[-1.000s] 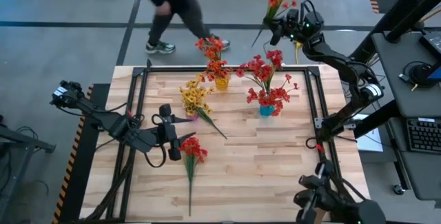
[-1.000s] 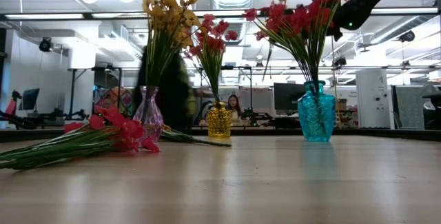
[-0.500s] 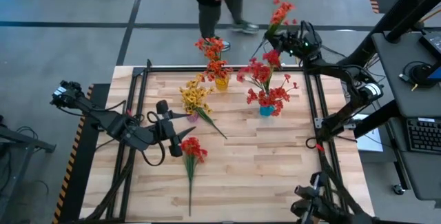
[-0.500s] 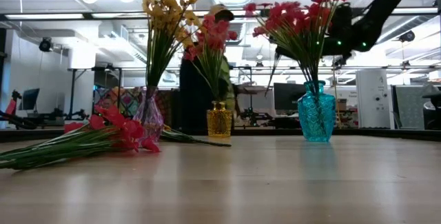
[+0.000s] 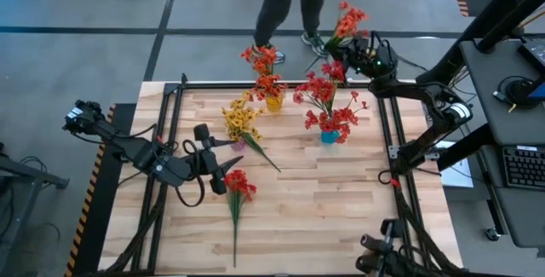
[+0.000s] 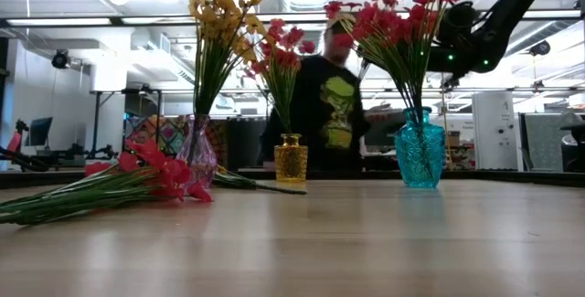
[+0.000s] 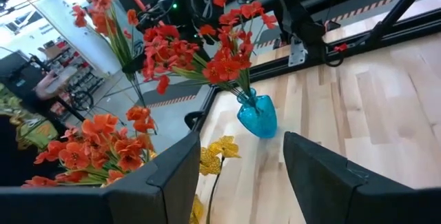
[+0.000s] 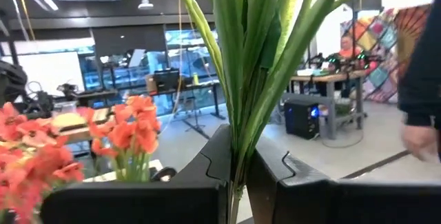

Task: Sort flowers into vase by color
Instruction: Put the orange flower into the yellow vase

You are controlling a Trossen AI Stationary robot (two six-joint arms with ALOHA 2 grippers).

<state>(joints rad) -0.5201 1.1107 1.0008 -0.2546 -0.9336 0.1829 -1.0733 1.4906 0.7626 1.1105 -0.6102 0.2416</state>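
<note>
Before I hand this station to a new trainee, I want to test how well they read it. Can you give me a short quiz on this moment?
1. True or false: the right claw is shut on a red-orange spray.
2. Which vase holds the yellow flowers? A) blue B) clear pinkish C) amber
3. Fill in: a red spray lies flat on the table next to the ___ claw.

Key: 1 true; 2 B; 3 left

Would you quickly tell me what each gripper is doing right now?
Left gripper: open, holding nothing, above the table beside the lying red flower.
Right gripper: shut on an orange-red flower.
</note>
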